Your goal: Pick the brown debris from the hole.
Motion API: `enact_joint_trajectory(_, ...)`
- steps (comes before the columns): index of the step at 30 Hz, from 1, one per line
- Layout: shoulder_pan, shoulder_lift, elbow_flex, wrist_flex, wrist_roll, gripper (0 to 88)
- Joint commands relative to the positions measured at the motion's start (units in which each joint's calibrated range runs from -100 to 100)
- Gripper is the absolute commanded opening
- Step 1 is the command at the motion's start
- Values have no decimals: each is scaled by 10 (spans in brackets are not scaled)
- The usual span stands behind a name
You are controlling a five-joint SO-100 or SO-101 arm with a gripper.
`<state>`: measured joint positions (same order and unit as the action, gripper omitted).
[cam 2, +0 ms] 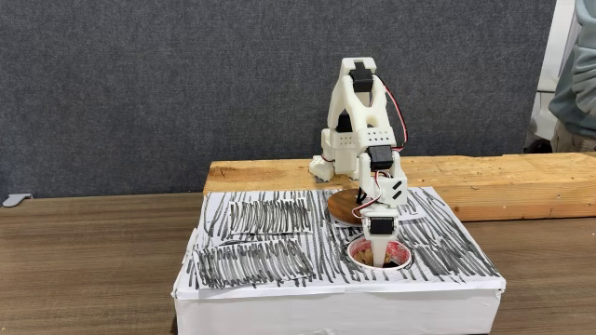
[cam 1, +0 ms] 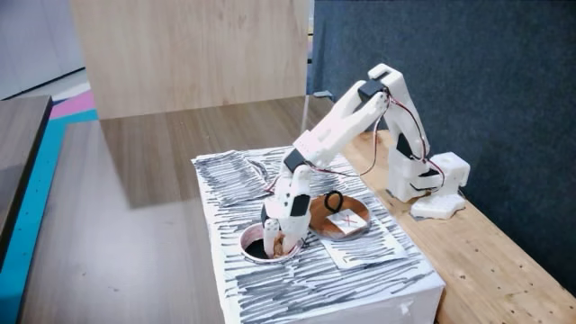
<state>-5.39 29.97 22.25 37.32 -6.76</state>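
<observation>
My white gripper (cam 1: 273, 243) points straight down with its fingertips inside the hole (cam 1: 250, 238), a round dark opening with a pale rim in the top of the striped white box. In the other fixed view the gripper (cam 2: 380, 257) dips into the hole (cam 2: 358, 249) from above. A tan patch (cam 1: 282, 241) shows at the fingertips, and I cannot tell whether it is the brown debris or part of a finger. The hole's rim and the gripper body hide how the jaws stand.
A round brown wooden disc (cam 1: 353, 227) with a white X card and a black ring (cam 1: 334, 202) lies just behind the hole, close to the arm. The box (cam 2: 279, 251) stands on a wooden table, with a pale plank (cam 2: 503, 177) holding the arm's base. A person's sleeve (cam 2: 577, 93) is at the right edge.
</observation>
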Motion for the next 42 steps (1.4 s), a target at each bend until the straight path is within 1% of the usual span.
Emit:
enact_joint_trajectory(1, -2, 3, 10, 12, 2, 9)
enact_joint_trajectory(7, 11, -177, 11, 22, 4, 9)
enact_joint_trajectory(12, 16, -351, 4, 77, 4, 9)
enact_joint_trajectory(14, 28, -409, 7, 102, 4, 9)
enact_joint_trajectory(17, 68, -469, 10, 130, 4, 9)
enact_joint_trajectory(21, 153, -506, 10, 142, 11, 9)
enact_joint_trajectory(25, 250, -513, 12, 142, 44, 9)
enact_joint_trajectory(26, 291, -513, 13, 142, 57, 9)
enact_joint_trajectory(28, 324, -513, 13, 142, 69, 9)
enact_joint_trajectory(30, 338, -514, 13, 142, 76, 9)
enact_joint_trajectory(42, 342, -525, 12, 143, 83, 12)
